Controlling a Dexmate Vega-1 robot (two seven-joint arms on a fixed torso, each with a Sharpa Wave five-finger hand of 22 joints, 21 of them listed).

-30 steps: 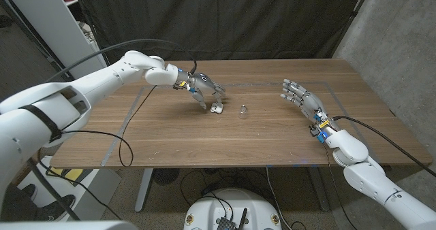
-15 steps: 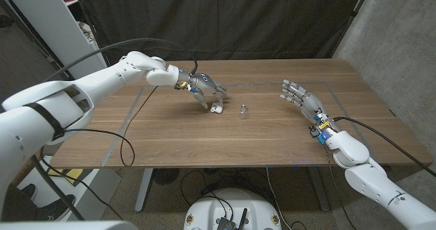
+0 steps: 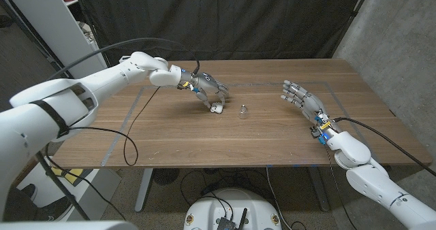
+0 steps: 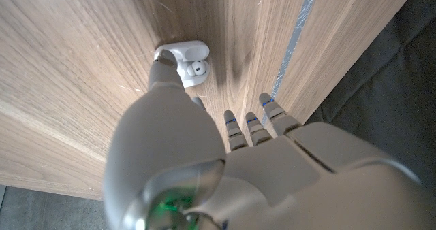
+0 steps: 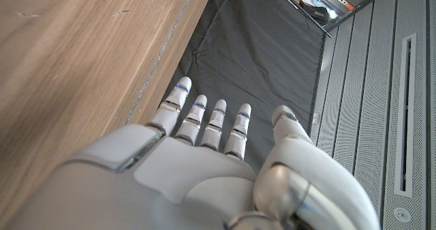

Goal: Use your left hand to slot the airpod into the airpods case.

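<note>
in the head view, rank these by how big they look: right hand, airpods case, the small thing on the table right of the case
1. right hand, clearly largest.
2. airpods case.
3. small object, which looks to be a clear bulb; only slightly smaller than the case, and both are tiny here, so that order is unsure.

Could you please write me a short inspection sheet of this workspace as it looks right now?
Surface: wooden table, with faint pale lines marked on it.
Job's things: open white airpods case lies on the table under the left hand's fingertip; an airpod sits inside it.
Clutter: a small clear bulb on the table.
Hands: left hand reaches down, one fingertip touching the case, holding nothing; right hand is open with fingers apart near the table's right side.
Cables: black cable trails from the left arm across the table; another runs along the right arm.
Surroundings: dark curtain behind the table.
</note>
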